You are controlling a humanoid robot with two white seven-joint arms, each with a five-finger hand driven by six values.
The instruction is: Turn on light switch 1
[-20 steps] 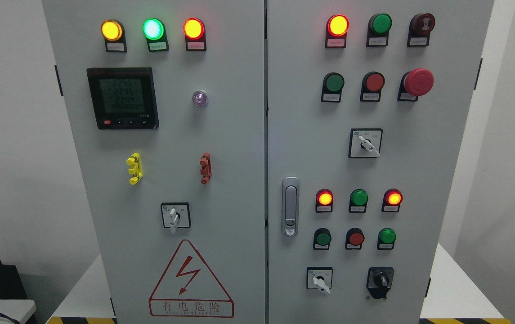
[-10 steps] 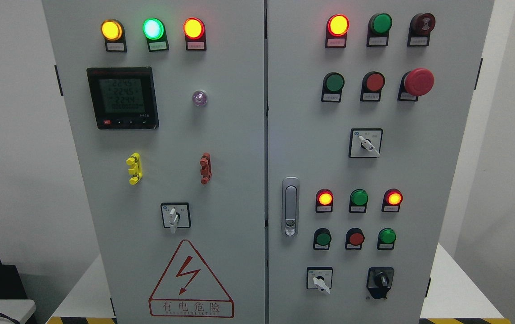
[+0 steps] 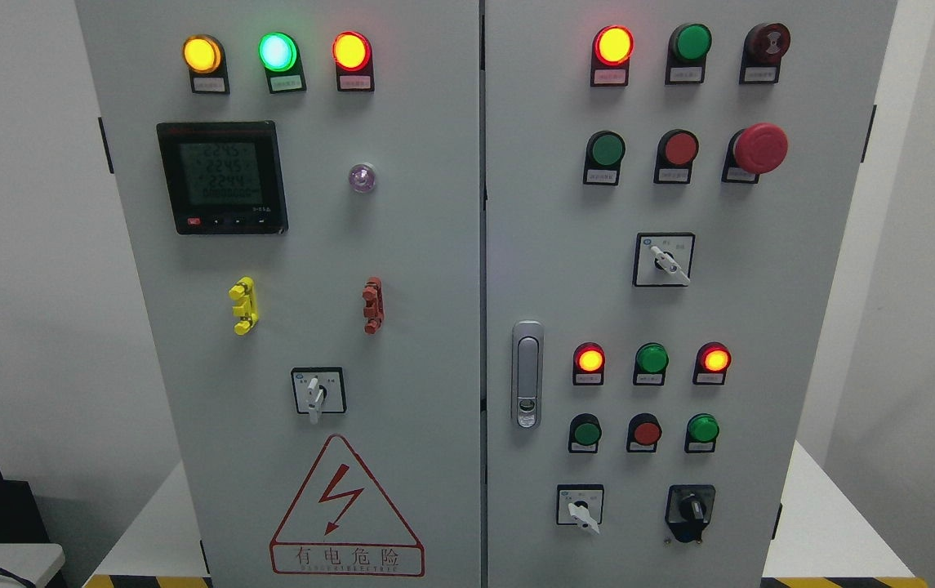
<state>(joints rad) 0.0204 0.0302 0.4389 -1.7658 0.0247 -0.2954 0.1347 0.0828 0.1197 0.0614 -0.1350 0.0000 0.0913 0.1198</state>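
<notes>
A tall grey metal electrical cabinet [image 3: 402,245] with two doors is seen head-on, standing on a white worktop [image 3: 826,523]. No robot hand is in view, so the state of the fingers cannot be told. Which control is light switch 1 cannot be told; the labels are too small to read. A white-handled rotary selector switch [image 3: 318,392] is mounted low on the left door, above a red triangular lightning warning sign [image 3: 346,508]. A red mushroom-shaped emergency stop button [image 3: 759,149] is set at the upper right
</notes>
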